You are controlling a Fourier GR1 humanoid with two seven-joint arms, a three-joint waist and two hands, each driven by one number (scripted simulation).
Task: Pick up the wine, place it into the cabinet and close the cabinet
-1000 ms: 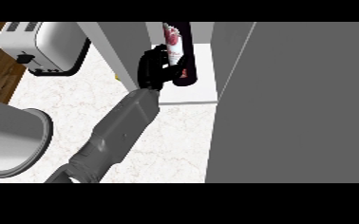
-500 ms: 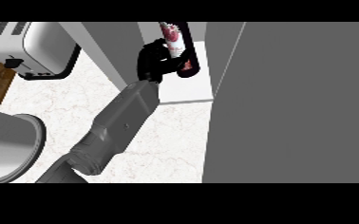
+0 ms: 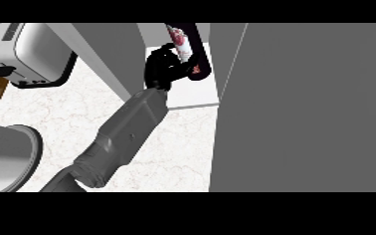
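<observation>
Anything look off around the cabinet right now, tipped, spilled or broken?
Nothing stands out. The hand is curled round the wine bottle inside the open cabinet; no spill or damage shows.

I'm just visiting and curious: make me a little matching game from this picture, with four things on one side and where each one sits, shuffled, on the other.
Things:
1. wine bottle
2. toaster
3. cabinet door
4. hand

Places:
A. fills the right side of the view
B. upper left corner, on the counter
C. top middle, dark with a red and white label, inside the open cabinet
D. curled round the bottle, at the end of the grey forearm

Pairs: 1-C, 2-B, 3-A, 4-D
</observation>
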